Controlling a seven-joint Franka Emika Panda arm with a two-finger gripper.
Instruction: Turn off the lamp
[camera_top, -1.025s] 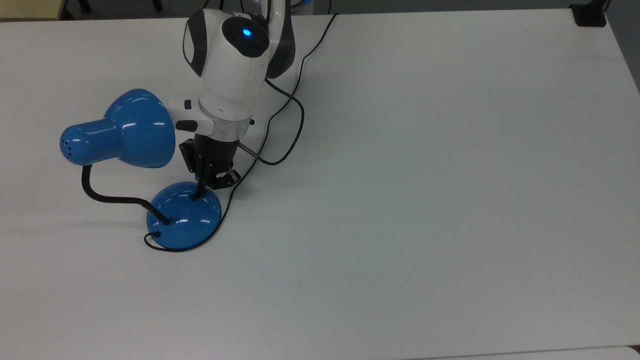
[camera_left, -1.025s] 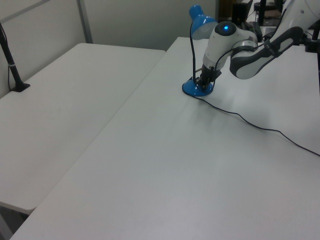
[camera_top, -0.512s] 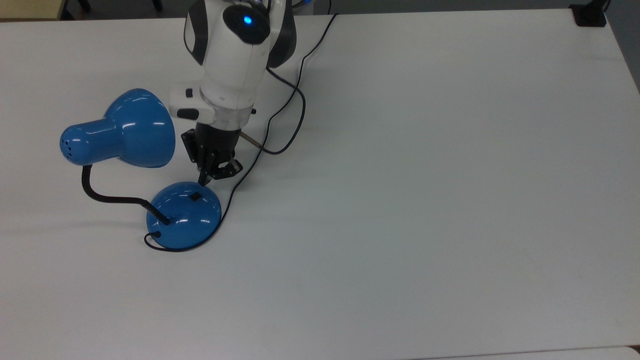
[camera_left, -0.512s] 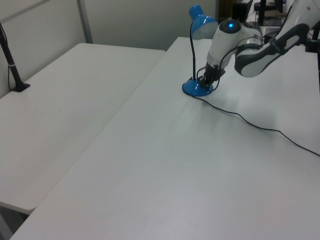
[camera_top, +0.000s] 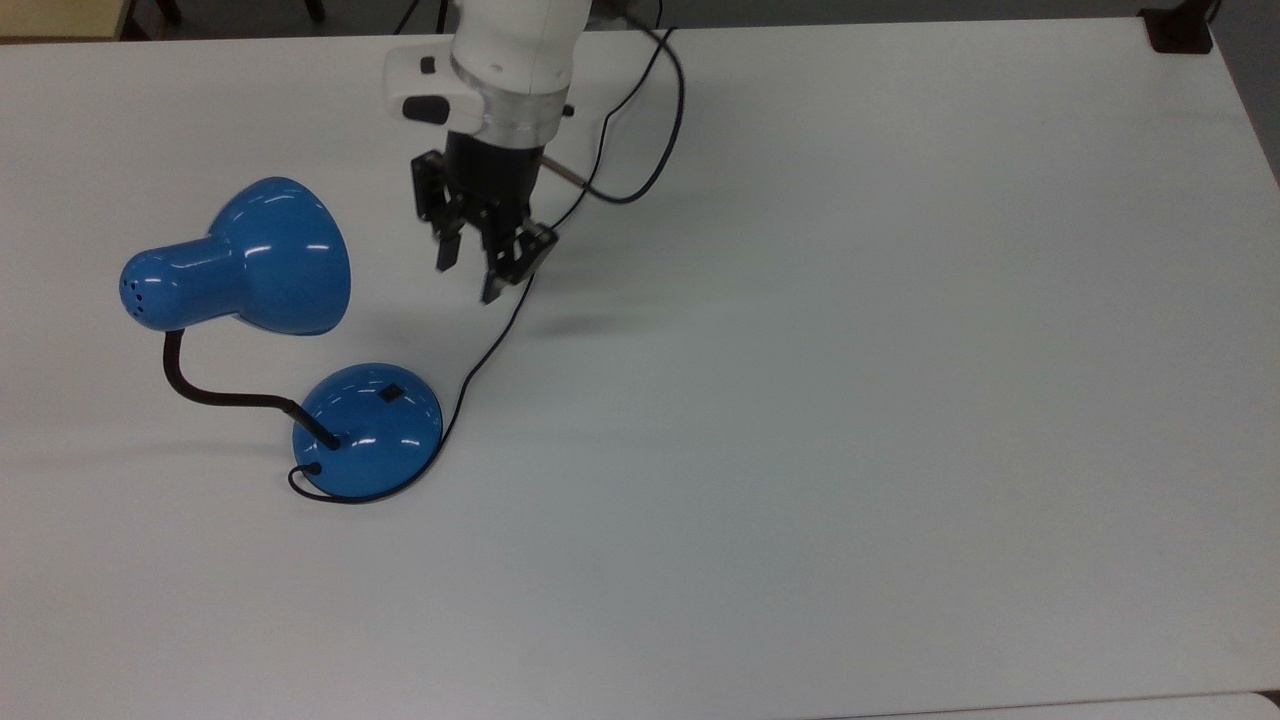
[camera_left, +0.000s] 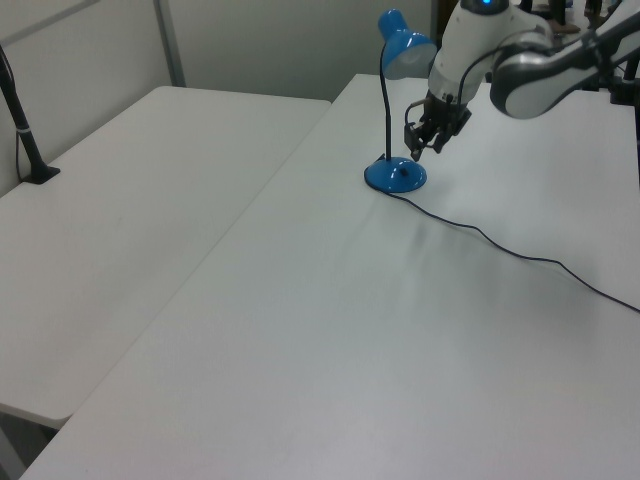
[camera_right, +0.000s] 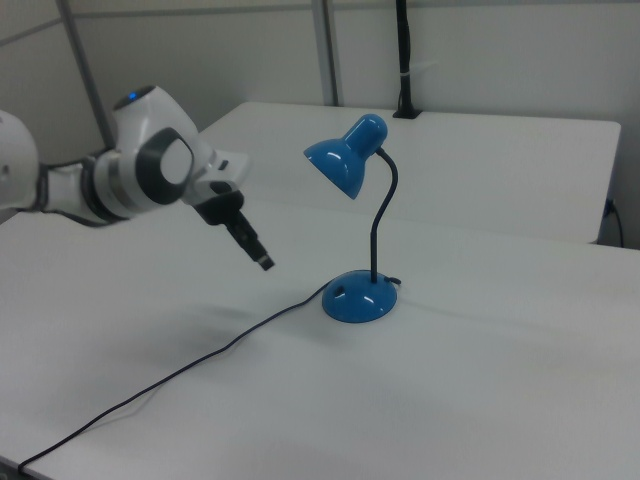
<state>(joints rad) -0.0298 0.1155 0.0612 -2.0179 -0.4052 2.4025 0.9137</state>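
The blue desk lamp (camera_top: 367, 430) stood on the white table (camera_top: 850, 400), toward the top view's left; its domed base (camera_right: 359, 297) rested flat, with the small black switch (camera_top: 391, 394) on the dome's upper side; the black bendy neck (camera_right: 381, 215) rose from the base and carried the bell-shaped shade (camera_right: 342, 157), which opened downward toward the right view's left. The black cord (camera_left: 500, 243) left the base and trailed away across the tabletop. The gripper (camera_top: 468, 278) hung in the air above the table, apart from the lamp and well above its base; its two black fingers (camera_top: 446, 252) pointed down with a narrow gap between them, released and holding nothing; the white arm (camera_right: 130, 170) reached in from the right view's left.
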